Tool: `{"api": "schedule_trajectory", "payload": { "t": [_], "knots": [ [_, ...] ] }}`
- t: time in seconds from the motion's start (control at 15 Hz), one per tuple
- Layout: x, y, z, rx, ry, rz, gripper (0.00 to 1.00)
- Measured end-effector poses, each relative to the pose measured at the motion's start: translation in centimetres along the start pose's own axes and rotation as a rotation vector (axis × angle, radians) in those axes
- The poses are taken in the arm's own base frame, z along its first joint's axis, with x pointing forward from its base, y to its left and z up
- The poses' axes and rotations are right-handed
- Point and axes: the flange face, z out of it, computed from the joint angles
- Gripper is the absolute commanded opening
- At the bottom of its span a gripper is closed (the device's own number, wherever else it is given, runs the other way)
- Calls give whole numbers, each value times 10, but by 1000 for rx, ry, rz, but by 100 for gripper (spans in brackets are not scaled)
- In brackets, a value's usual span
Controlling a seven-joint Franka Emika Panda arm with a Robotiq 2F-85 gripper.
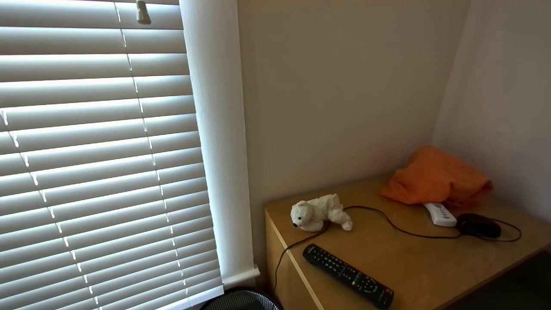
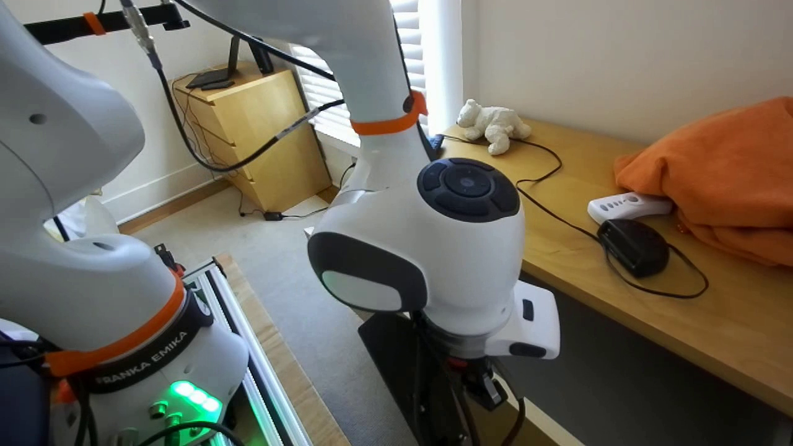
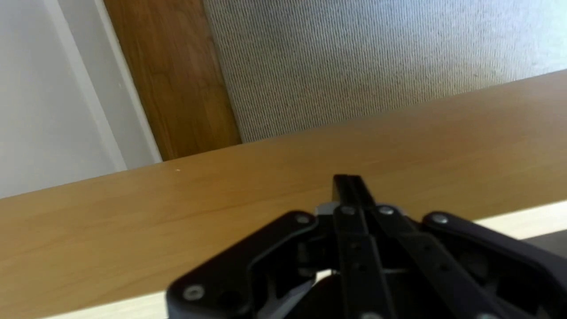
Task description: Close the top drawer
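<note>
The top drawer stands pulled out below the wooden dresser top [image 2: 576, 263]. The pale top edge of its front [image 2: 536, 414] and its dark grey inside [image 2: 610, 365] show in an exterior view. In the wrist view the drawer front [image 3: 177, 221] runs across the picture as a tan panel, with a pale edge and a bit of grey inside at lower right. My gripper [image 3: 347, 177] is shut and empty, its fingertips over the outer face of this panel. I cannot tell whether they touch it. In an exterior view the gripper [image 2: 486, 384] is mostly hidden under the hand.
On the dresser top lie a white toy bear [image 1: 320, 213], a black remote [image 1: 348, 275], a white remote [image 1: 440, 214], a black corded device [image 1: 478, 225] and an orange cloth [image 1: 437, 176]. A mesh bin [image 1: 241, 300] stands by the window. Cables hang around the arm.
</note>
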Motion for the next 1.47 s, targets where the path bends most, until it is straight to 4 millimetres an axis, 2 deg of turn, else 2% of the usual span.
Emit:
{"api": "schedule_trajectory", "payload": {
  "t": [0.4,0.53,1.07,1.47],
  "knots": [
    [46,-8,-19,93,172,22,1],
    [52,-9,-22,96,186,22,1],
    [52,-10,-19,103,185,29,0],
    [47,-32,-2,129,135,9,0]
  ]
}}
